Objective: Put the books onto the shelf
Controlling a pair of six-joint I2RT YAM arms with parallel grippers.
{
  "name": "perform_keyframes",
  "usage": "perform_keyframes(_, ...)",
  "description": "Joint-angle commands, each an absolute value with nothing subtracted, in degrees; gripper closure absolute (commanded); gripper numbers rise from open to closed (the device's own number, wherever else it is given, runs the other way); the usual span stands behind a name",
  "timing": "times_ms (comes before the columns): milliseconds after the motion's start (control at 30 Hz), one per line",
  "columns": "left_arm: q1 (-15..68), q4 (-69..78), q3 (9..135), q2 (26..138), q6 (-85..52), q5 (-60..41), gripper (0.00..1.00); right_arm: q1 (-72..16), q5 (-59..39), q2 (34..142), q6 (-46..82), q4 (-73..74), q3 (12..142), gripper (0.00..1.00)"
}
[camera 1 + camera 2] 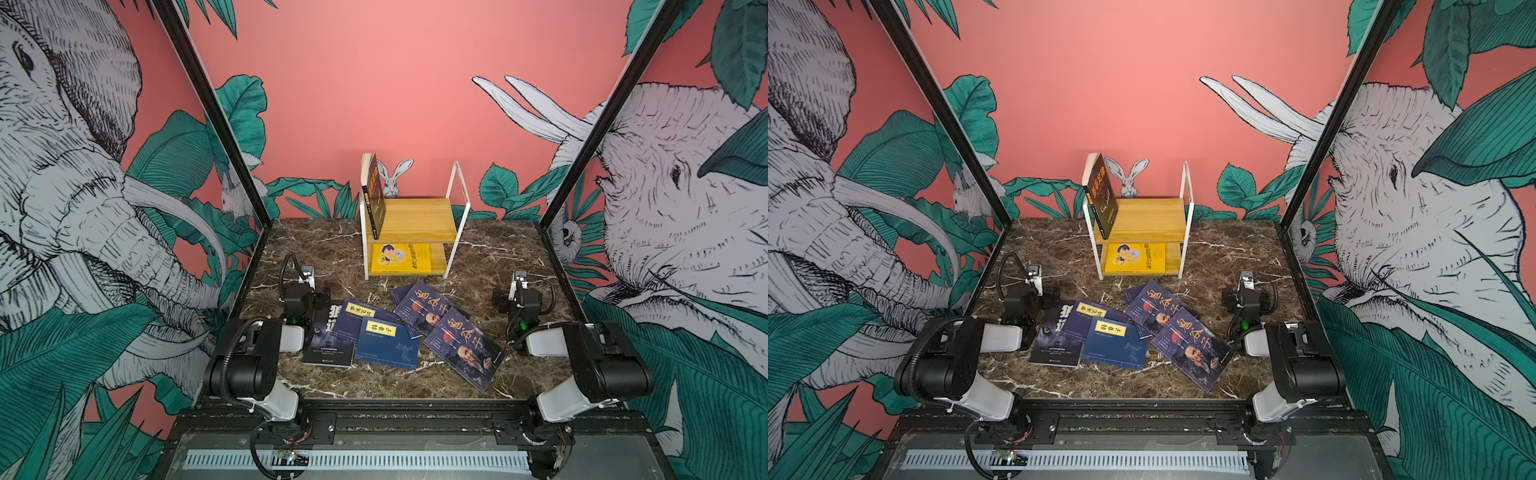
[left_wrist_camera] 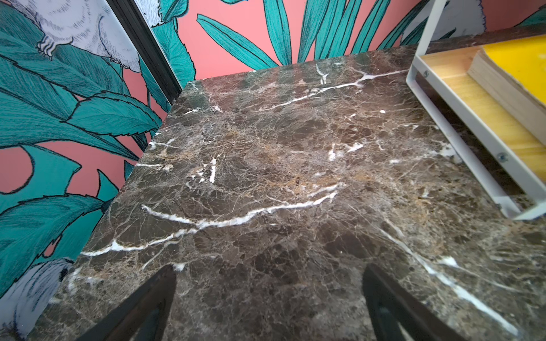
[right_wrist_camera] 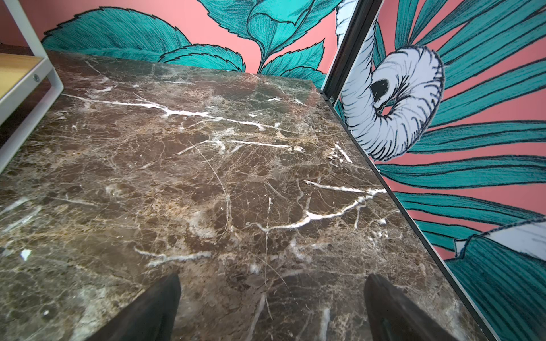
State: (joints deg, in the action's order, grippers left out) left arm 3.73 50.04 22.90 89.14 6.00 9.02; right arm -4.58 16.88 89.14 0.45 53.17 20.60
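The books lie in a loose overlapping pile on the marble table (image 1: 374, 386), in front of the shelf (image 1: 419, 220). In both top views I see a black wolf-eyes book (image 1: 326, 338), navy books with yellow labels (image 1: 386, 345) (image 1: 357, 318), and two purple portrait books (image 1: 424, 313) (image 1: 465, 353). My left gripper (image 2: 270, 283) hovers open over bare marble, left of the pile. On the pile's other side my right gripper (image 3: 270, 292) is open too, above bare marble. Neither touches a book.
A dark brown book (image 1: 374, 195) leans upright at the left end of the shelf's upper board. A yellow cartoon-cover book (image 1: 401, 258) lies flat on the lower board. Black frame posts and mural walls close in the table's left, right and back.
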Motion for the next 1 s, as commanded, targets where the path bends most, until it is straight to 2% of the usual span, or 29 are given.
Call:
perform_keyframes(0, 3.99, 50.77, 23.15, 88.95, 6.15, 8.98, 0.01, -4.49, 16.88, 89.00, 0.09, 55.01, 21.09, 0.01)
perform_keyframes(433, 4.04, 50.66, 23.47, 88.11, 6.76, 8.17, 0.00, -4.53, 16.94, 88.89, 0.16, 55.16, 21.03, 0.01)
perform_keyframes(567, 4.09, 31.41, 29.56, 80.45, 7.79, 3.20, 0.00, -4.57, 19.27, 84.68, 0.83, 54.30, 19.68, 0.01)
perform_keyframes(767, 4.31, 9.58, 39.66, 77.26, 5.66, -5.71, 0.01, -4.57, 19.99, 71.21, 6.02, 29.12, 25.29, 0.01)
perform_keyframes(833, 4.68, -0.27, 45.00, 77.00, 3.02, -10.65, 0.01, -4.57, 17.55, 66.84, 7.86, 21.69, 27.22, 0.01)
perform_keyframes(967, 6.87, -9.15, 51.79, 76.16, -3.80, -22.24, 0.00, -4.56, 12.18, 58.24, 14.11, 0.86, 33.90, 0.01)
